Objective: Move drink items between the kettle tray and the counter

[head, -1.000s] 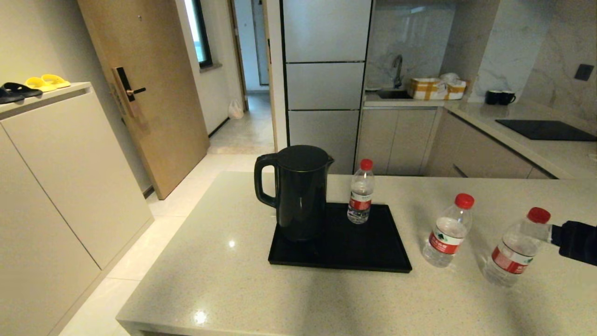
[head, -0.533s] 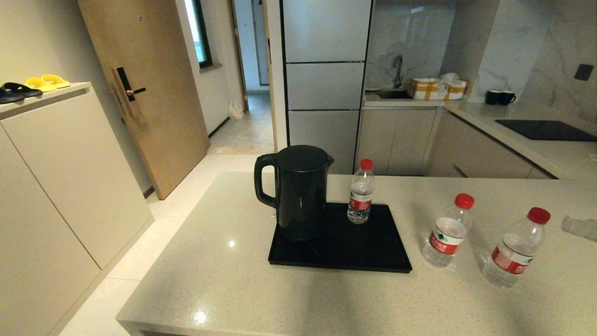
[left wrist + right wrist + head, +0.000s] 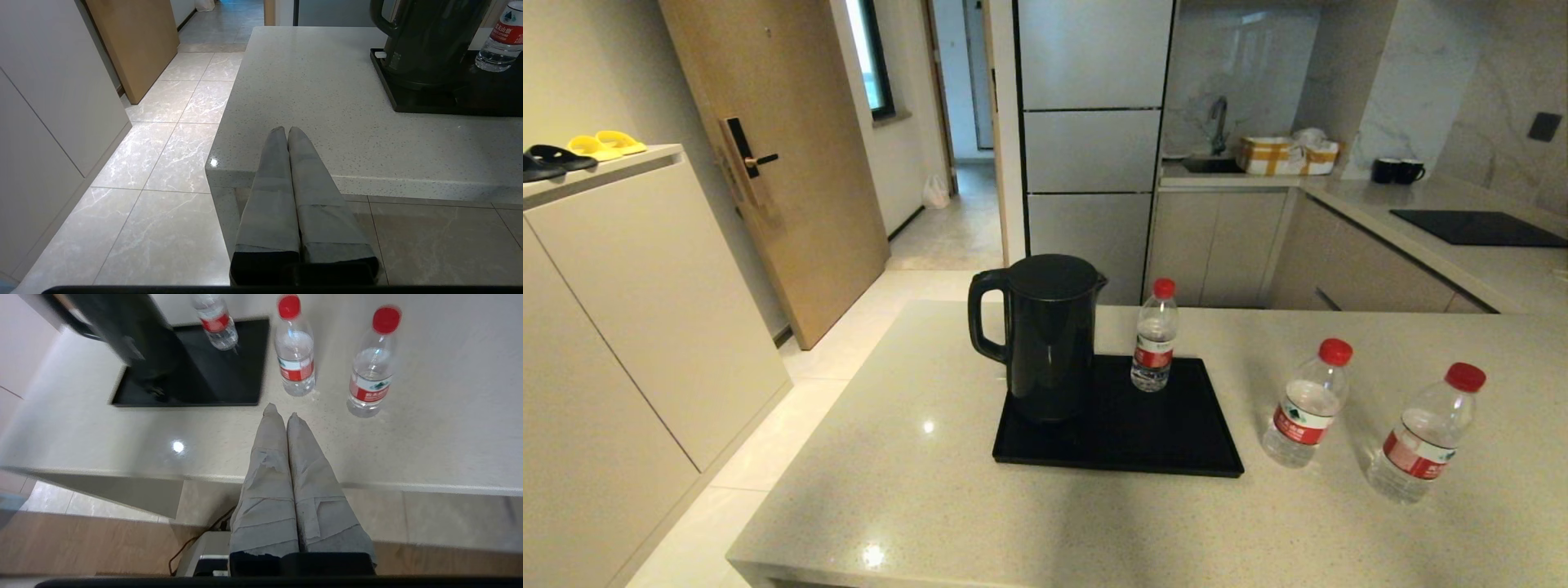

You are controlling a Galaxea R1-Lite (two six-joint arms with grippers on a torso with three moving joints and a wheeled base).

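Observation:
Three small clear water bottles with red caps stand upright. One bottle (image 3: 1155,335) is on the black kettle tray (image 3: 1176,441) beside the black kettle (image 3: 1041,335). Two others, the middle bottle (image 3: 1305,404) and the right bottle (image 3: 1425,433), stand on the speckled counter (image 3: 1045,514) right of the tray. My right gripper (image 3: 281,411) is shut and empty, pulled back over the counter's near edge, short of the bottles (image 3: 295,355) (image 3: 372,367). My left gripper (image 3: 287,130) is shut and empty, parked at the counter's near left corner. Neither arm shows in the head view.
A cooktop panel (image 3: 1474,227) and two black mugs (image 3: 1396,170) sit on the far side counter at the right. A door (image 3: 776,155) and tiled floor (image 3: 163,134) lie to the left. A cabinet (image 3: 621,302) stands at the near left.
My right gripper let go of the right bottle, drew back out of the head view and shut. All three bottles stay where they were.

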